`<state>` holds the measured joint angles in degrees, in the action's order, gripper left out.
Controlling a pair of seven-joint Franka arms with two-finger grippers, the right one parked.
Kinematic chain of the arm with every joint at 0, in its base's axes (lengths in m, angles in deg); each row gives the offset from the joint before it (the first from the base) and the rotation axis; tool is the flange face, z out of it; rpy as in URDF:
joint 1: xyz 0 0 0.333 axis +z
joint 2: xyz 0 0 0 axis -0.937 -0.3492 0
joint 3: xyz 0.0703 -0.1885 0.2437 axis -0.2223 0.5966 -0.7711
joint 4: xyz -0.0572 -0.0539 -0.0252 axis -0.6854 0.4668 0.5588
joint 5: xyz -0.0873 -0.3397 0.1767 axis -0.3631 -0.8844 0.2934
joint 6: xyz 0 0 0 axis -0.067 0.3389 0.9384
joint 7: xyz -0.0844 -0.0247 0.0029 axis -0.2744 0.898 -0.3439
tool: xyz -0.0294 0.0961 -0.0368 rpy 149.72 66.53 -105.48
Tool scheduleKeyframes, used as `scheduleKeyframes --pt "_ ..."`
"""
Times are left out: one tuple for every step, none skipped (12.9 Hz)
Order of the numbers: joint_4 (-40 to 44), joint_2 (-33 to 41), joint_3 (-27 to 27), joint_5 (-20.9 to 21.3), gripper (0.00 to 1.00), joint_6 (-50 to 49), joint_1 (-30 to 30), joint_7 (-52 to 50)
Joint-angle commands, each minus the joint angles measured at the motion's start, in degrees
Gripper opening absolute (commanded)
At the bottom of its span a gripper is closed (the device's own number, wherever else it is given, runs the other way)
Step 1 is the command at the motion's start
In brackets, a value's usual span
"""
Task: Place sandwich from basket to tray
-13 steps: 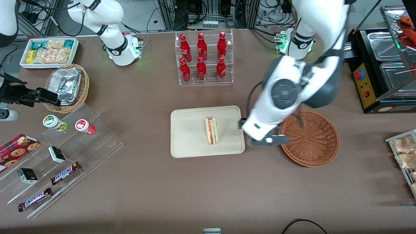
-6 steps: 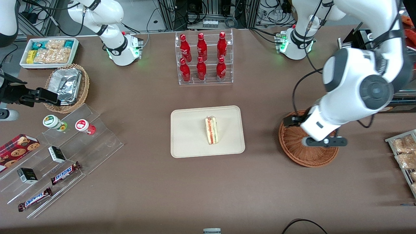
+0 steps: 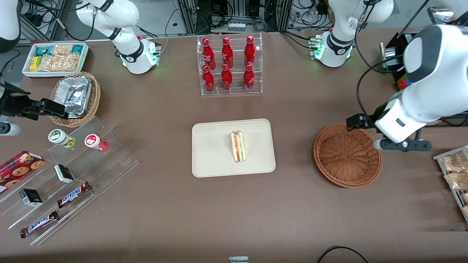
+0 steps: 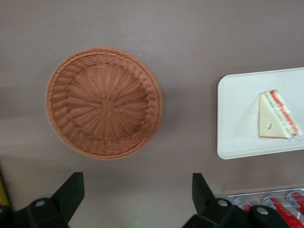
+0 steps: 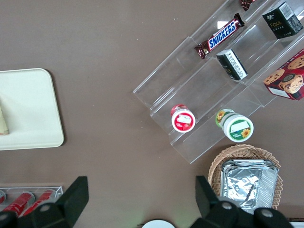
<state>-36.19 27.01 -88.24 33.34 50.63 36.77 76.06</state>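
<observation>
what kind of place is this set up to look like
Likely a mock snack kiosk in a robot lab: red soda bottles racked, Snickers bars on steps, a sandwich on a tray. The open hand hovers above the basket.

From the front, the gripper hangs above the worktop just beside the basket, toward the working arm's end, its fingers visible beneath the white wrist. In the left wrist view its fingers stand wide apart with their bases cut off by the edge. There the edge also crops the tray and the red bottles, and the basket's weave looks slightly blurred.
</observation>
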Motion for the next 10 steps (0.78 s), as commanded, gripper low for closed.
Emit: scheduleKeyframes --pt "-1.1 2.0 -0.7 1.8 1.00 -1.5 -1.1 0.6" --pt "-1.1 2.7 -0.7 2.9 1.00 -1.8 -1.4 0.5" --pt "-1.6 3.5 -0.7 4.0 1.00 -1.8 -1.7 0.3" --pt "-1.8 3.7 -0.8 4.1 1.00 -2.1 -1.8 0.3" --pt "-1.6 3.7 -0.8 4.1 1.00 -2.6 -1.5 0.3" --pt "-1.6 4.0 -0.5 4.1 1.00 -2.7 -1.1 0.3" --pt "-1.6 4.5 -0.3 4.1 1.00 -2.8 -0.9 0.3" --pt "-1.6 4.9 -0.3 4.0 1.00 -3.0 -0.7 0.4" --pt "-1.6 5.4 -0.2 4.0 1.00 -3.0 -0.6 0.5" --pt "-1.7 5.7 0.0 4.0 1.00 -3.0 -0.5 0.5"
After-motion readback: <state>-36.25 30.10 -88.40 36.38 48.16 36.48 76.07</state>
